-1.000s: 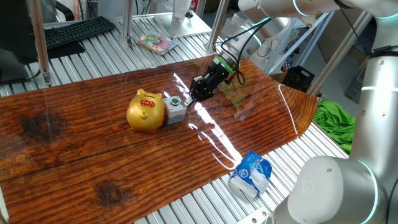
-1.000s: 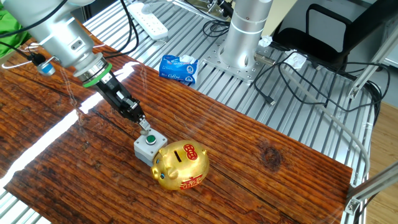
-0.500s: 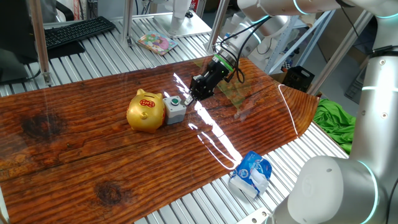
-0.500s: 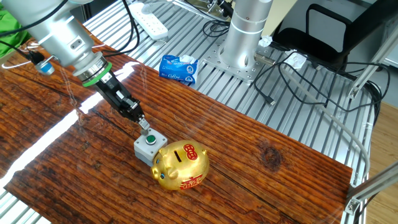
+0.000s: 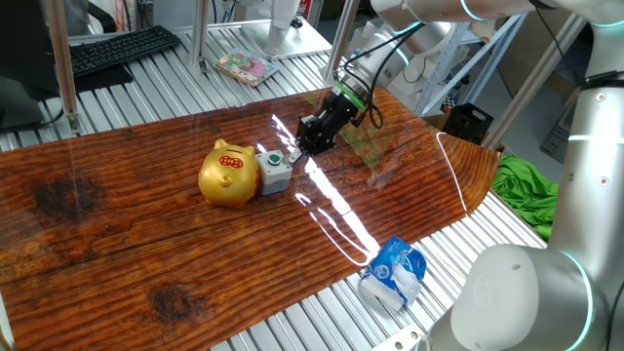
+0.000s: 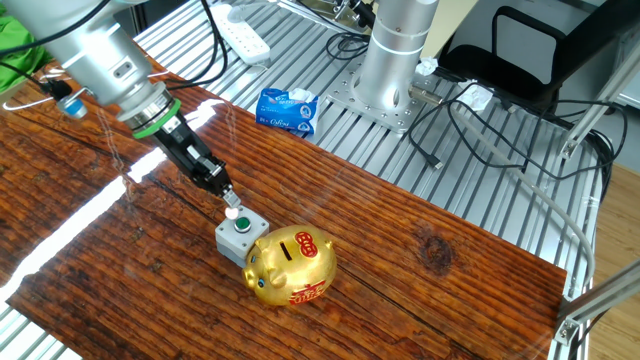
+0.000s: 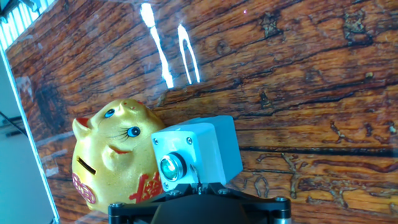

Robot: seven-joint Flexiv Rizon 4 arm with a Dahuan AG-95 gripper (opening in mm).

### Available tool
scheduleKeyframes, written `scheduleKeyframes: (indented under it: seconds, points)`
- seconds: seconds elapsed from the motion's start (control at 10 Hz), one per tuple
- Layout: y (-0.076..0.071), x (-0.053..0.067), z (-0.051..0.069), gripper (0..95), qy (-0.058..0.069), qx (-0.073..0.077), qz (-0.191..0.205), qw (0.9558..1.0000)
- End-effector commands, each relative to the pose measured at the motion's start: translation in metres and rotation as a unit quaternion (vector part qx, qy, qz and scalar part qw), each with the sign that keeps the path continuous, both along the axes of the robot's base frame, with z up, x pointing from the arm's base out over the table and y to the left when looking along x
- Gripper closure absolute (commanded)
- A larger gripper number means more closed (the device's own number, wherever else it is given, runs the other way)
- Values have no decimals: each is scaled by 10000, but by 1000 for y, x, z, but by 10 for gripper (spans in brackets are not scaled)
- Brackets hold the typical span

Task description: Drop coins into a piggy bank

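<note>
The gold piggy bank (image 5: 227, 174) (image 6: 292, 266) stands on the wooden board with its slot facing up. In the hand view the piggy bank (image 7: 109, 162) sits left of a small grey box (image 7: 199, 149) that touches its side. My gripper (image 5: 294, 153) (image 6: 230, 205) hovers just above the far side of that box (image 6: 240, 236), tilted down towards it. Its jaws are shut, and the gripper (image 7: 199, 185) shows a thin sliver pinched between them. A small pale coin (image 6: 232, 212) shows at the fingertips, beside the box's green button.
A blue and white packet (image 5: 394, 271) (image 6: 288, 108) lies off the board's edge on the metal slats. A green cloth (image 5: 522, 190) hangs at the right. A keyboard (image 5: 122, 49) and a colourful booklet (image 5: 246, 66) lie at the back. A robot base (image 6: 395, 60) stands behind the board.
The jaws have closed a touch more. The hand has lifted slightly, up and away from the grey box. The piggy bank and box have not moved.
</note>
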State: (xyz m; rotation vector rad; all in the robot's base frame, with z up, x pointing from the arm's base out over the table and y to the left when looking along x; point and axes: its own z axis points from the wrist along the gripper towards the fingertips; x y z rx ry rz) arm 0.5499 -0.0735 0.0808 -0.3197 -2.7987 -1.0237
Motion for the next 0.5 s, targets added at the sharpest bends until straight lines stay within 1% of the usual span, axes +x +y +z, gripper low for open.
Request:
scheduleKeyframes:
  seconds: [0.1,0.3,0.5]
  points:
    - [2,1,2,950,42,-12,-84,10000]
    - [5,2,6,950,88,-56,-166,9998]
    - [8,3,9,950,102,-144,-189,9997]
